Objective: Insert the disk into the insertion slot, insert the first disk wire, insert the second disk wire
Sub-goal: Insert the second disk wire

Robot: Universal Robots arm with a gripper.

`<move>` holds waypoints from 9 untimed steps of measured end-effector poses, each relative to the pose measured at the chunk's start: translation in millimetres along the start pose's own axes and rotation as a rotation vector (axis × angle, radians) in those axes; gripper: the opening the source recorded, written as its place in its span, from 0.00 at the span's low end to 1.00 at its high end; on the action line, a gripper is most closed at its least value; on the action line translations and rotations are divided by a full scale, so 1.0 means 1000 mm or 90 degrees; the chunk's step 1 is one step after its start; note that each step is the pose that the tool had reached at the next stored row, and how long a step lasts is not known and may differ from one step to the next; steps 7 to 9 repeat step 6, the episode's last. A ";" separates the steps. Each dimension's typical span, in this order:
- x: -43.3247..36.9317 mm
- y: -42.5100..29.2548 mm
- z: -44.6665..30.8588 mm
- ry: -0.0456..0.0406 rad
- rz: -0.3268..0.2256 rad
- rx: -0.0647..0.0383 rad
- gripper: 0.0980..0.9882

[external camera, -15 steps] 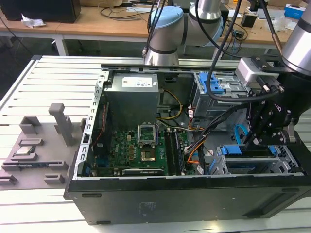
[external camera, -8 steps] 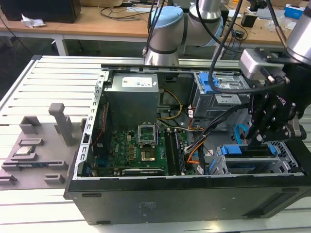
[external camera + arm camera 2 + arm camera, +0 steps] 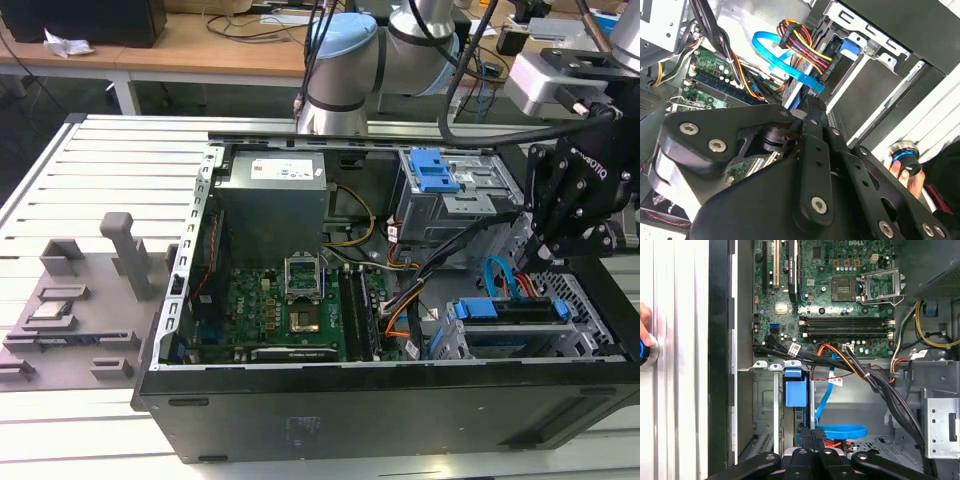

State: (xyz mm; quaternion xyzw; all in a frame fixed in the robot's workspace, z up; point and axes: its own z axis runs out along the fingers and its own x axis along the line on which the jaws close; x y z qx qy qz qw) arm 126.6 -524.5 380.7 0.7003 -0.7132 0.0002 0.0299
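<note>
- The disk (image 3: pixel 510 325) sits seated in the insertion slot (image 3: pixel 585 345), at the lower corner of the open computer case (image 3: pixel 380 400) on the exterior view's right; its blue carrier (image 3: pixel 795 390) shows at the slot mouth in the first wrist view.
- The first disk wire (image 3: pixel 802 42), an orange, red and yellow bundle, runs down to a black plug at the rear edge of the disk in the second wrist view; the plug looks seated against the drive, though full seating cannot be confirmed.
- The second disk wire (image 3: pixel 777 57), flat light-blue, loops from the motherboard (image 3: pixel 840 295) area to its dark plug just beside the first plug; in the first wrist view the same loop (image 3: pixel 840 431) lies just ahead of the hand.
- Hand (image 3: pixel 812 437): black fingers (image 3: pixel 812 150) drawn together, tips touching or nearly so, at the blue cable's plug end. Whether the plug is pinched between them cannot be told.
- In the exterior view the hand (image 3: pixel 535 268) hangs directly above the disk's connector edge, inside the case.
- Grey cage with blue latch (image 3: pixel 440 172) stands behind the slot, apart from the hand.
- A person's hand (image 3: pixel 905 170) rests on a blue-ringed knob (image 3: pixel 904 152) on the counter (image 3: pixel 90 170) outside the case wall.
</note>
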 end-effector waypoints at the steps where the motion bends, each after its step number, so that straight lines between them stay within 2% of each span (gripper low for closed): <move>1: 0.0000 0.0000 0.0000 0.0000 0.000 0.000 0.01; 9: 0.0000 0.0000 -0.0002 0.0001 0.000 0.000 0.01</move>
